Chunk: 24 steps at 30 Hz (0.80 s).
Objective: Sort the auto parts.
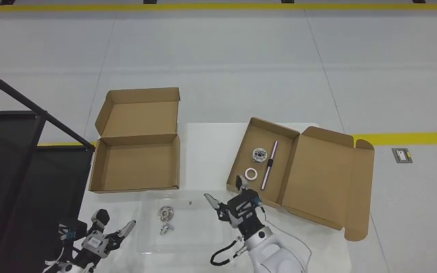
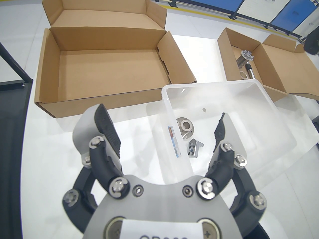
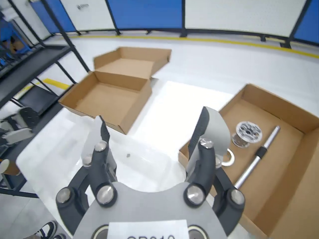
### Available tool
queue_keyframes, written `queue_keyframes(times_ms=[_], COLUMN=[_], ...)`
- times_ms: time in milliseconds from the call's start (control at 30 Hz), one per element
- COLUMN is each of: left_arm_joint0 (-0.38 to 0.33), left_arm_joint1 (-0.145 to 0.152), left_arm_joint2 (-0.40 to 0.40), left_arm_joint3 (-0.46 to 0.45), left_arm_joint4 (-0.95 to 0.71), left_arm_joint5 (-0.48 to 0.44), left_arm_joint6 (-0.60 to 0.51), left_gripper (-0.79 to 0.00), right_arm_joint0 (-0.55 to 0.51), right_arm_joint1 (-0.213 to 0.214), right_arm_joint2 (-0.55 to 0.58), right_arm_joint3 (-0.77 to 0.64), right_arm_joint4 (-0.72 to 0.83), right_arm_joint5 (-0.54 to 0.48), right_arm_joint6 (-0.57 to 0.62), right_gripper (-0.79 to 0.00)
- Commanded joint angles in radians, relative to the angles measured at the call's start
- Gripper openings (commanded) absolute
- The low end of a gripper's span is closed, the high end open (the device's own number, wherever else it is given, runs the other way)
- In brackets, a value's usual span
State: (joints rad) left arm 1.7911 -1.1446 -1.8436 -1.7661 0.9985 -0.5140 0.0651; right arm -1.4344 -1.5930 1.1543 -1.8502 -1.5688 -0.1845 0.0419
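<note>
My left fingers (image 2: 107, 128) gaped wide, gripping nothing, poised at one end wall of the clear bin (image 2: 249, 85). Inside lay a round flanged part (image 2: 185, 126), a small bracket (image 2: 195, 148) just beside it, and a tiny piece (image 2: 204, 109) apart. My right fingers (image 3: 200, 125) were spread too, bare, over the bin's other end, near the right box (image 3: 274, 175) holding a toothed wheel (image 3: 246, 134), a white ring (image 3: 228, 160) and a rod (image 3: 259, 154). The left box (image 2: 104, 68) sat beyond on the bench (image 2: 49, 150).
</note>
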Motion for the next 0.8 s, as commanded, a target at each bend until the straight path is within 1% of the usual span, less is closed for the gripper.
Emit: queue_keyframes(times_ms=[0,300,400,433,533,633,700,767], left_arm_joint0=[0.0,0.0,0.0,0.0,0.006,0.024,0.038,0.046], left_arm_joint1=[0.0,0.0,0.0,0.0,0.003,0.009,0.014,0.018], left_arm_joint2=[0.0,0.0,0.0,0.0,0.004,0.003,0.005,0.025], left_arm_joint3=[0.0,0.0,0.0,0.0,-0.052,-0.136,-0.194,-0.25], left_arm_joint4=[0.0,0.0,0.0,0.0,0.066,0.188,0.285,0.381], left_arm_joint5=[0.0,0.0,0.0,0.0,-0.014,-0.044,-0.053,-0.07], left_arm_joint6=[0.0,0.0,0.0,0.0,-0.014,-0.04,-0.084,-0.148], left_gripper=[0.0,0.0,0.0,0.0,0.0,0.0,0.0,0.0], right_arm_joint0=[0.002,0.002,0.0,-0.007,-0.051,-0.112,-0.149,-0.187], right_arm_joint1=[0.0,0.0,0.005,0.008,0.02,0.037,0.049,0.059], right_arm_joint2=[0.0,0.0,-0.008,-0.009,-0.005,0.006,0.013,0.024], right_arm_joint3=[0.001,0.001,-0.001,-0.01,-0.054,-0.103,-0.134,-0.164], right_arm_joint4=[0.0,0.0,-0.023,-0.027,-0.067,-0.144,-0.201,-0.244], right_arm_joint5=[0.015,0.015,-0.035,-0.045,-0.09,-0.153,-0.195,-0.216], right_arm_joint6=[0.027,0.027,0.053,0.043,-0.001,-0.049,-0.057,-0.081], right_gripper=[0.0,0.0,0.0,0.0,0.0,0.0,0.0,0.0])
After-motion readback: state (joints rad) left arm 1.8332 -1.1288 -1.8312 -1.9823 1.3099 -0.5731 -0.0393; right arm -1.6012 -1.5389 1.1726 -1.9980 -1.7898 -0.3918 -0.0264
